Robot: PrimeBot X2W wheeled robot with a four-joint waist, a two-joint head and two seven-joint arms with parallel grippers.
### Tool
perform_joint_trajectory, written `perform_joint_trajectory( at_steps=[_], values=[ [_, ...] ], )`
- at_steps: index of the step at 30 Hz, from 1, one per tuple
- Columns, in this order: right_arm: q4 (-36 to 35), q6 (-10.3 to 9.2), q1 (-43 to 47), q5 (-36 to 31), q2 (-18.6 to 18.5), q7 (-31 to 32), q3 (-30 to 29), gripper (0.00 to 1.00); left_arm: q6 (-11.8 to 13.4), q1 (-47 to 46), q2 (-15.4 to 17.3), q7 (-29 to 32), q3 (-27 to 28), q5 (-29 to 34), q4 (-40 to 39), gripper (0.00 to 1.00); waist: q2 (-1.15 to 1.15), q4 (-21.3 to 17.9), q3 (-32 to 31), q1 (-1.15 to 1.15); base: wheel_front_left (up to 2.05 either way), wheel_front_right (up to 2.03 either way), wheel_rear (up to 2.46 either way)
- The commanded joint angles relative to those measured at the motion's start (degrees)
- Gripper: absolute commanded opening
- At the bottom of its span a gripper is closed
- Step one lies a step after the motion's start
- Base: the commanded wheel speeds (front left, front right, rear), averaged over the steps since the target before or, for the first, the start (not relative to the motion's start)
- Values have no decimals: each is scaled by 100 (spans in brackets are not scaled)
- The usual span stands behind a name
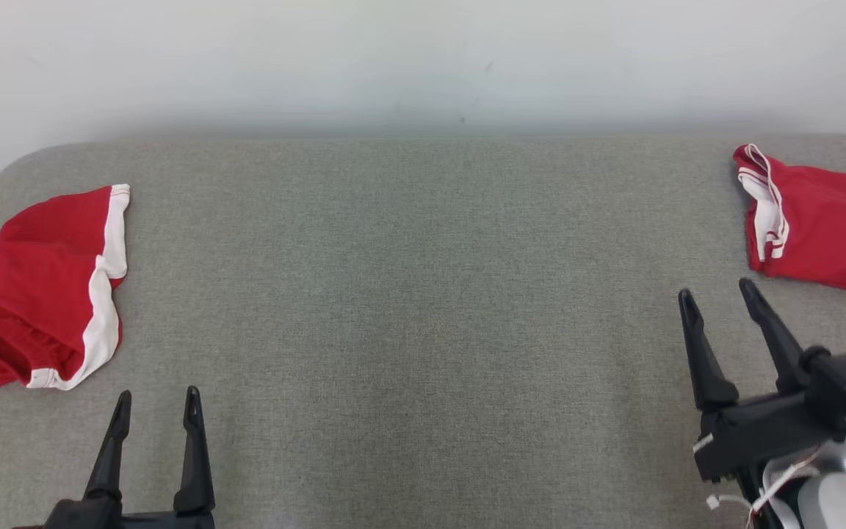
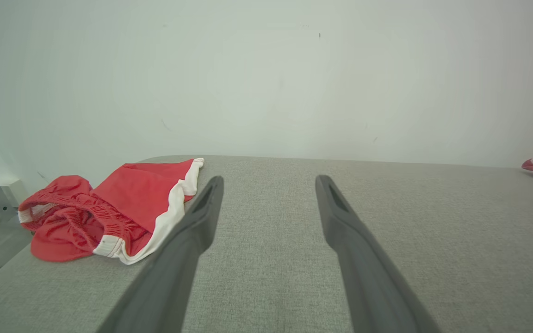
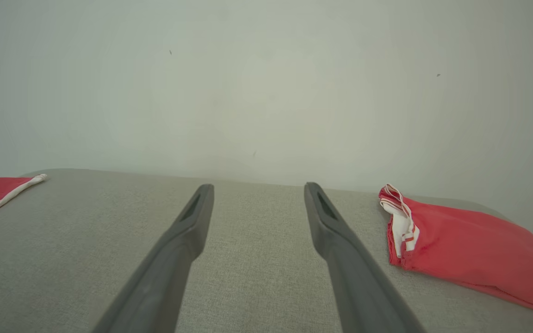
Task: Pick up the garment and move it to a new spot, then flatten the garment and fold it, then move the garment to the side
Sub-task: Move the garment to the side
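Where grey weave spreads, rumpled red shorts

We see a grey fabric-covered table bearing crumpled red shorts at left, a folded red garment at right.

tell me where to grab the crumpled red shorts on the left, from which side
Take the white-trimmed hem of the shorts with the left tool, coming from the middle of the table: that edge faces the tool, clear of the bunched waistband.
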Motion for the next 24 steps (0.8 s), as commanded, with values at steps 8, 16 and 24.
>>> perform_joint_trajectory(
  at_steps=[8,16,24],
  values=[
    [-397,-14,850,-130,380,-108,-111,100,-63,47,-60,-18,-1,31,110,100,1,-48,-111,1,0,0,0],
    [-520,-14,1309,-203,758,-341,-177,100,-86,175,-86,-18,48,43,188,100,1,-79,-240,1,0,0,0],
    [-385,-15,1365,-128,883,-464,-237,100,-82,224,-99,-18,50,62,254,100,1,-122,-337,1,0,0,0]
  ],
)
